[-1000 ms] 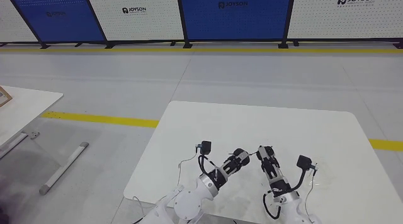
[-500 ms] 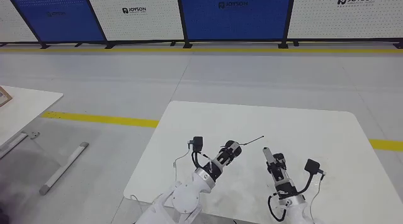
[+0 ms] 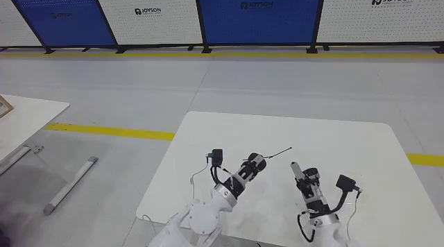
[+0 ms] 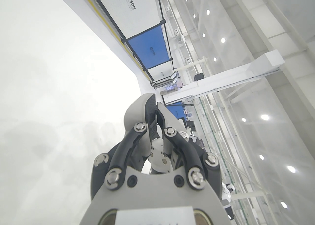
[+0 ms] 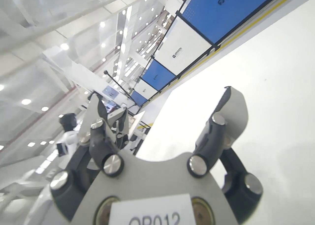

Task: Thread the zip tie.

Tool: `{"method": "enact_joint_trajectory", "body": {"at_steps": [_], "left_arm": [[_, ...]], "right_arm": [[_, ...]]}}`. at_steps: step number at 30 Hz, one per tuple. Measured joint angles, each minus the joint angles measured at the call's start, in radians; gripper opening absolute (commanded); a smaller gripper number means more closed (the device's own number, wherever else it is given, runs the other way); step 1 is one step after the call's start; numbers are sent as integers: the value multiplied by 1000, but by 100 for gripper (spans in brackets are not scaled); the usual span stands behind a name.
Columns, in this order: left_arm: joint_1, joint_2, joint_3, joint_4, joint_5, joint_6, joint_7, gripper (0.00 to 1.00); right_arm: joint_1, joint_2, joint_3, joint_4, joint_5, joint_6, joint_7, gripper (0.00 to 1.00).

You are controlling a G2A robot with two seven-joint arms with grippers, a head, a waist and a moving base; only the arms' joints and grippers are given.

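Observation:
A thin black zip tie (image 3: 276, 154) sticks out of my left gripper (image 3: 257, 158), which is shut on one end of it, low over the white table (image 3: 277, 129). Its free end points toward the table's right side. In the left wrist view the left gripper (image 4: 156, 102) has its dark pads pressed together. My right gripper (image 3: 294, 168) hovers a short way to the right of the tie's free end, apart from it. In the right wrist view the right gripper (image 5: 162, 95) is open and holds nothing, and the zip tie (image 5: 117, 84) rises as a slim black rod from the other gripper beyond.
The table's near edge lies close to both arms, with bare tabletop (image 3: 333, 136) farther out. A second white table (image 3: 28, 115) stands at the far left. Blue and white partition panels (image 3: 257, 4) line the back behind a yellow floor line.
One second ago both grippers met near the table's middle. They have since drawn apart: the left one pulled back left with the tie, and the right one shifted right. Almost nothing moved in the last half second.

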Motion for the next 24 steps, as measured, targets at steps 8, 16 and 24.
{"method": "enact_joint_trajectory", "body": {"at_steps": [8,16,24], "left_arm": [[4,0,-29,-28,-113,56,-53,0],[3,1,-30,-29,-113,56,-58,0],[7,1,-30,-36,-113,53,-66,0]], "right_arm": [[-5,8,-10,18,-262,45,-25,100],[-5,8,-10,17,-271,49,-26,100],[10,19,21,-3,-240,50,173,100]]}}
